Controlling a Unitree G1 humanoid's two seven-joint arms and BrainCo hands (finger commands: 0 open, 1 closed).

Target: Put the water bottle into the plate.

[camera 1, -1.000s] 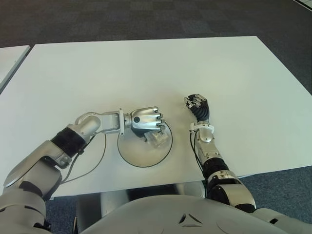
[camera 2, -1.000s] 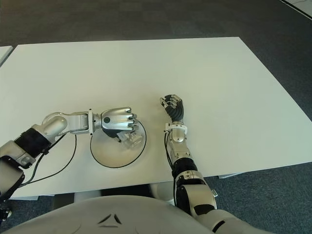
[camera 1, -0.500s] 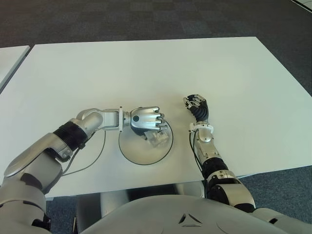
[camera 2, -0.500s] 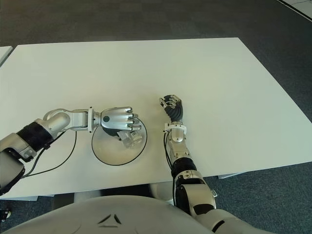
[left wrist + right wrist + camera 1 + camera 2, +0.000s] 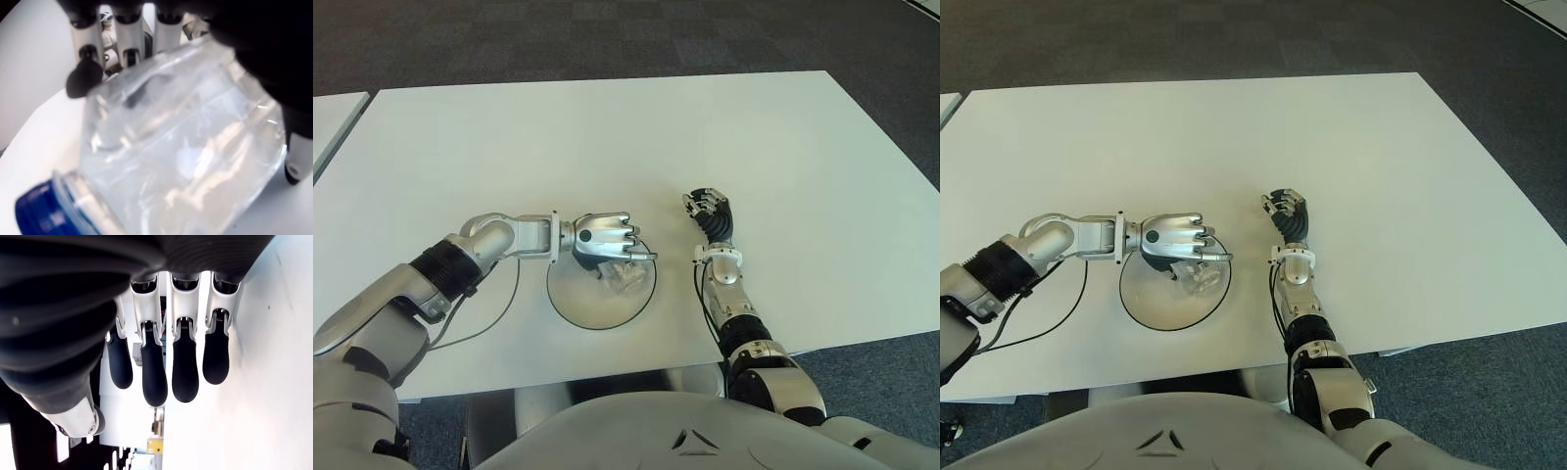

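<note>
A clear water bottle (image 5: 623,277) with a blue cap (image 5: 41,215) lies on its side in the round grey plate (image 5: 570,311) near the table's front edge. My left hand (image 5: 602,235) is down at the plate's far rim, directly above the bottle. Its index finger stretches out straight to the right and the other fingers are still curled, so the hand is partly open. In the left wrist view the bottle (image 5: 181,156) fills the space under the palm. My right hand (image 5: 710,211) shows to the right of the plate with its fingers curled and holding nothing.
The white table (image 5: 607,137) spreads wide behind and to both sides of the plate. A black cable (image 5: 499,313) loops from my left forearm over the table's front. Another white table's corner (image 5: 333,117) shows at the far left, with dark carpet beyond.
My left hand has loosened from the bottle: its index finger straightened, the other fingers stayed curled, and the hand shifted slightly left. The bottle now lies in the plate. The right hand has not moved.
</note>
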